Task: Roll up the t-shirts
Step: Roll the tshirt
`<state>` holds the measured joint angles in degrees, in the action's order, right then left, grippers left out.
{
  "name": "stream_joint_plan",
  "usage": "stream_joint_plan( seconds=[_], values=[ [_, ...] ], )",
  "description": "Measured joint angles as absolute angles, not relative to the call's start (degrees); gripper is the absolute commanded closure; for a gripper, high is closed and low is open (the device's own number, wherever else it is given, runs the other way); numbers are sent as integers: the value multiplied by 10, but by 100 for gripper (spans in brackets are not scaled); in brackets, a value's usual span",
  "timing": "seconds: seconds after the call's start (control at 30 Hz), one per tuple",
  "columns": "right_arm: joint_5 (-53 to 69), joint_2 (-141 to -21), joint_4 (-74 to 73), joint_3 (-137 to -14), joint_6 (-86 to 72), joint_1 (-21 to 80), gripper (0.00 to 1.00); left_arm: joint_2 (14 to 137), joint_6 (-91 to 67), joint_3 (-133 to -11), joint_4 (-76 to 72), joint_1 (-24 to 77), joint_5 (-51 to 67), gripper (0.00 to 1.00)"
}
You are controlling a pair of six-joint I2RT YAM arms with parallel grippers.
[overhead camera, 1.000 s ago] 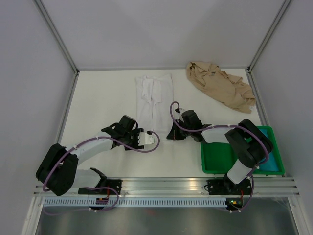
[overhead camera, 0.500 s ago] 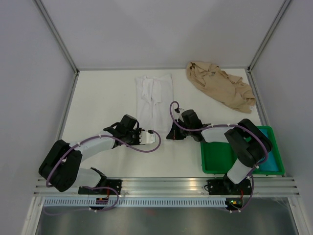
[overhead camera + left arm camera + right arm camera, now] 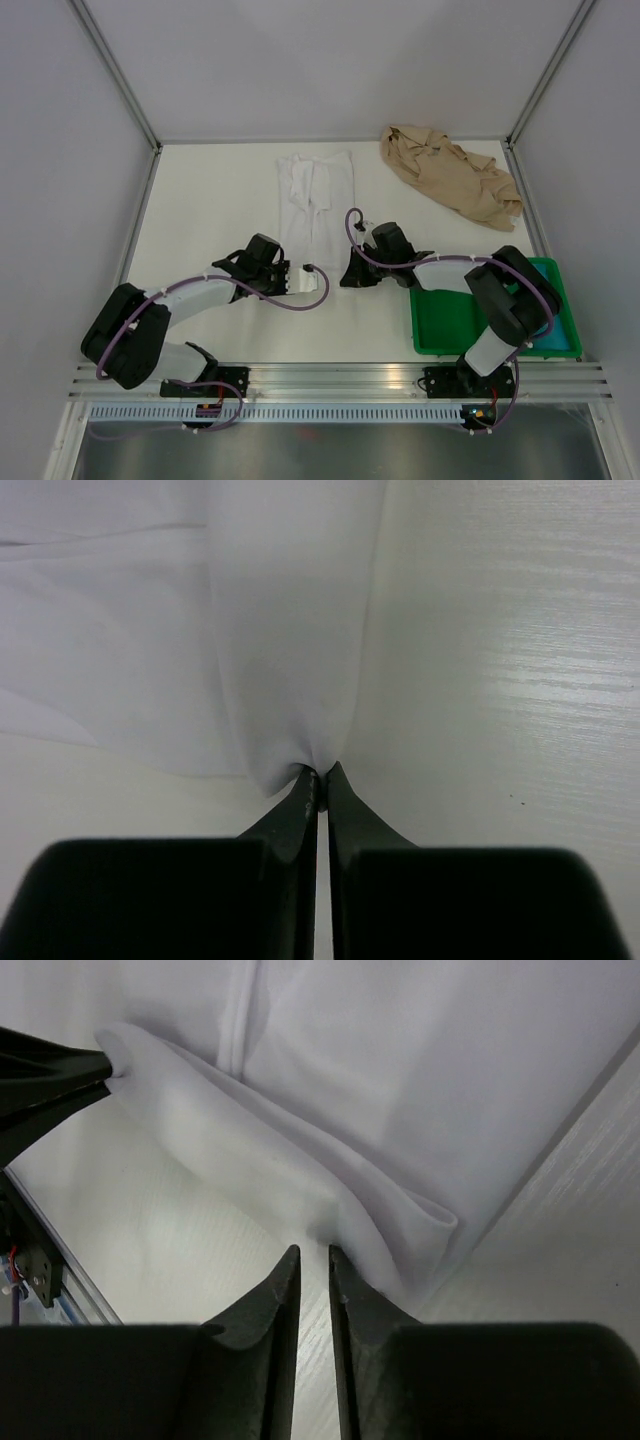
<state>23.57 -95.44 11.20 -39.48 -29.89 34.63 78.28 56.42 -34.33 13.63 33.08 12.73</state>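
White t-shirt (image 3: 316,200): lies mid-tabletop (image 3: 210,210), folded into a long narrow strip running from the far side toward the arms. The far part is flat. The near end is gathered into a soft fold between the two hands.

Tan t-shirt (image 3: 450,175): crumpled heap at the far right corner, well apart from the white one and from both arms.

Left hand (image 3: 318,780): down at the near left corner of the white strip. Fingers pressed together, with a pinch of white cloth caught at their tips and the fabric puckering up from that point.

Right hand (image 3: 312,1260): low at the near right corner, facing the left hand across the cloth. Its fingers stand slightly apart with only a slim gap, through which bare tabletop shows. The rolled edge of the shirt sits right at the tips but is not visibly clamped.

Green tray (image 3: 450,322): near right, beside the right arm's base.
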Motion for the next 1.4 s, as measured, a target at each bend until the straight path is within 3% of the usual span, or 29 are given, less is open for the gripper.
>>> stream_joint_plan(
  seconds=[0.13,0.37,0.57,0.83,1.13,1.4],
  values=[
    [236,-901,86,-396,-254,346,61,784,549,-357,157,315,149,98],
    [236,-802,58,-411,-122,349,52,801,532,-377,182,277,186,98],
    [124,-749,35,-405,107,457,49,807,517,-392,208,273,210,98],
    [-55,-808,35,-375,317,580,47,828,513,-410,241,267,226,98],
    [-126,-849,95,-364,373,604,47,838,508,-417,247,256,239,98],
    [-129,-657,60,-277,380,605,38,841,505,-423,249,240,258,98]
  ],
)
